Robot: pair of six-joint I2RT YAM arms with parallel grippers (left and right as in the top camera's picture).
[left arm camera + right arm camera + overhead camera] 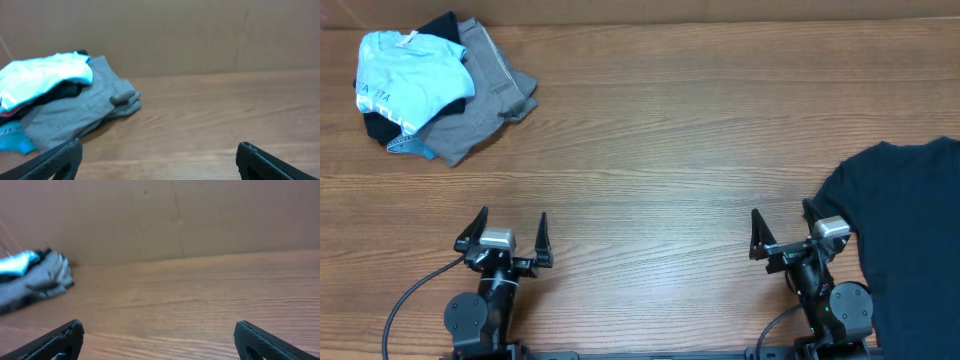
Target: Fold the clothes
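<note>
The left pincer point(511, 222) sits low at the near edge of the wooden table point(650, 150), left of the middle. Its two black fingers point(542, 230) are spread wide with only bare wood between them. Its own camera shows the same: one fingertip in each lower corner, and the table running away to a plain brown wall point(200, 35). Well beyond it, at the far left corner, lies a loose pile of clothes. A light-blue shirt point(405, 78) with white lettering is on top, a grey garment point(485, 95) spills out to the right of it, and a dark piece point(382, 128) peeps out from under them. The pile is well apart from both pincers.

The right pincer point(782, 222) also sits at the near edge, right of the middle, likewise opened wide and holding nothing. Just to its right lies the black T-shirt point(910, 230), spread out on the table at the near right and running off the right edge of the overhead view. The shirt's left edge comes up just beside the pincer's right finger; whether the two touch cannot be told. The right wrist view shows bare wood ahead, the wall, and the pile small at the far left
</note>
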